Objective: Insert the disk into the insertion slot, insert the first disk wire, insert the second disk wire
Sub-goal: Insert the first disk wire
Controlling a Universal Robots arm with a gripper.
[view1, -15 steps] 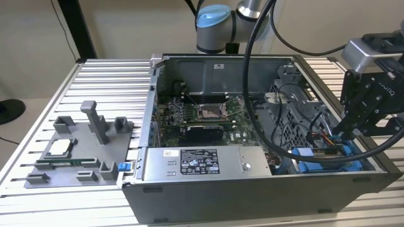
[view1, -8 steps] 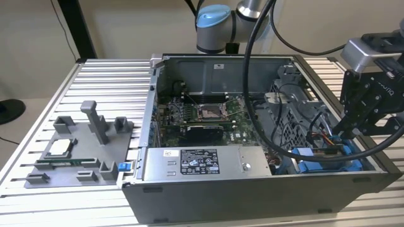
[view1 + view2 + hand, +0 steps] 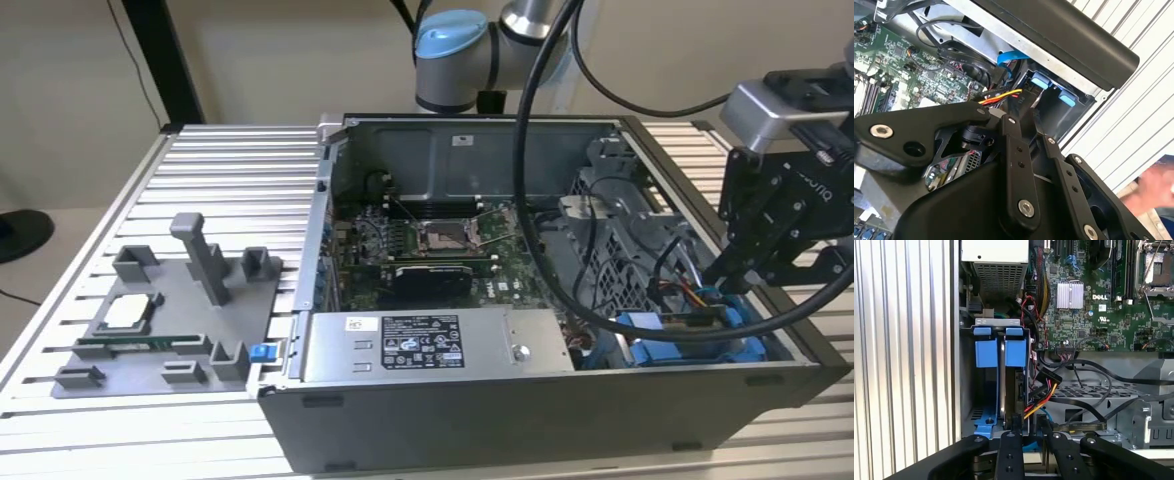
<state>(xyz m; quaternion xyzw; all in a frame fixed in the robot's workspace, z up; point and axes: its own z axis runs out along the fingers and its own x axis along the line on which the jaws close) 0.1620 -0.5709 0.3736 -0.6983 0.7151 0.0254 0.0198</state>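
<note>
The black pincer (image 3: pixel 1029 424) sits closest to the lens in the first wrist view. Its two fingers (image 3: pixel 1014 422) are set narrow, with only a slim gap between them. A bundle of red, yellow and orange wire (image 3: pixel 1040 401) runs into that gap, and the pincer is close to the wire's plug end right at the mouth of the slot (image 3: pixel 983 347). In the second wrist view the same coloured wire (image 3: pixel 1004 94) comes out from beside the black finger links.

The disk (image 3: pixel 1014 377) stands on edge inside the slot, directly ahead of the fingertips and just beside the wire. Seen edge-on, it is a thin dark slab topped by a bright blue plastic tab (image 3: pixel 1015 347). A second blue tab sits just beside it on the grey slot frame.

In the exterior view the pincer (image 3: pixel 718 288) reaches down into the open computer case (image 3: pixel 534 420) at the exterior view's right, its tip just above the blue clips. A green circuit board (image 3: pixel 427 240) lies in the middle of the case. A grey box (image 3: pixel 441 345) with a label runs along the case's near wall. The case rests on a ribbed metal table (image 3: pixel 227 160).
</note>
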